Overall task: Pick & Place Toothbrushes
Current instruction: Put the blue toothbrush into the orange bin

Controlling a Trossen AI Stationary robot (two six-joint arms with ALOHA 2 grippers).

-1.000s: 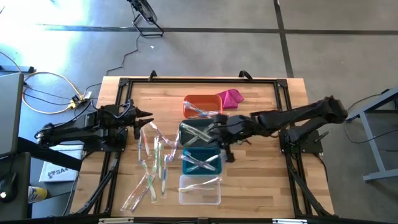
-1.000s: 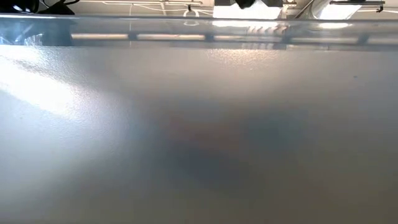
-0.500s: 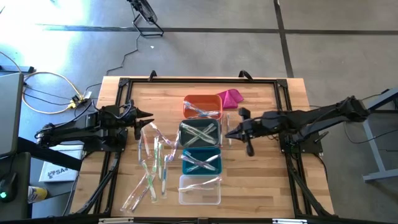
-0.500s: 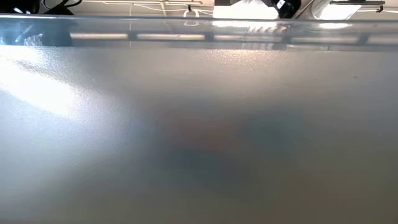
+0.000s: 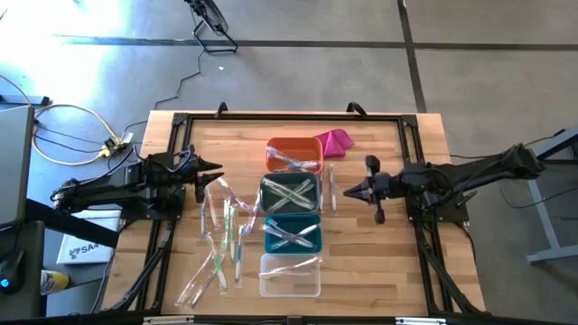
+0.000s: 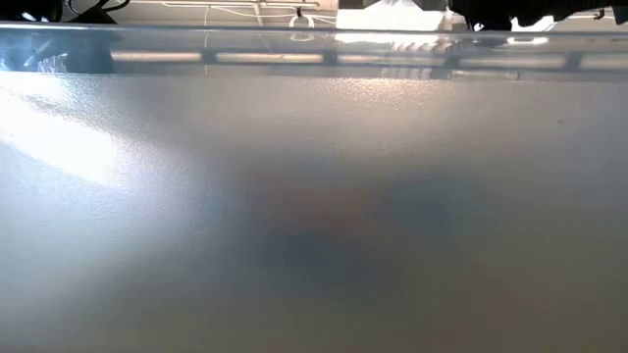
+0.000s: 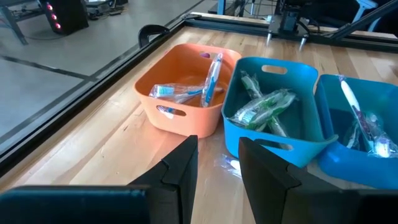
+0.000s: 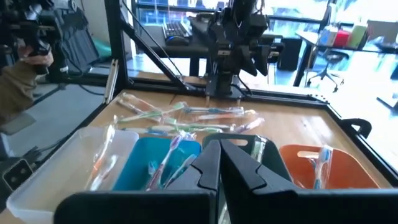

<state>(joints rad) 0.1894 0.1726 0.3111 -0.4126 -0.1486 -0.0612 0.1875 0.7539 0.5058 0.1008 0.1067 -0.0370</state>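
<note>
Several wrapped toothbrushes [image 5: 221, 236] lie loose on the wooden table's left half. Others lie in the orange bin [image 5: 293, 153], the grey bin [image 5: 291, 192] and the teal bin [image 5: 292, 232]. One more toothbrush [image 5: 331, 190] rests flat on the table just right of the grey bin. My left gripper [image 5: 219, 171] [image 7: 219, 171] waits open at the left edge, nothing between its fingers. My right gripper [image 5: 347, 192] [image 8: 219, 155] is shut and empty, right of the bins, pointing at them.
A clear bin [image 5: 290, 275] stands at the near end of the bin row. A magenta cloth lump [image 5: 334, 142] lies beside the orange bin at the far side. A black frame [image 5: 289, 116] runs around the table. Bare wood lies right of the bins.
My right gripper has drawn back from above the grey bin toward the table's right edge, staying shut. The bins and toothbrushes have kept their places.
</note>
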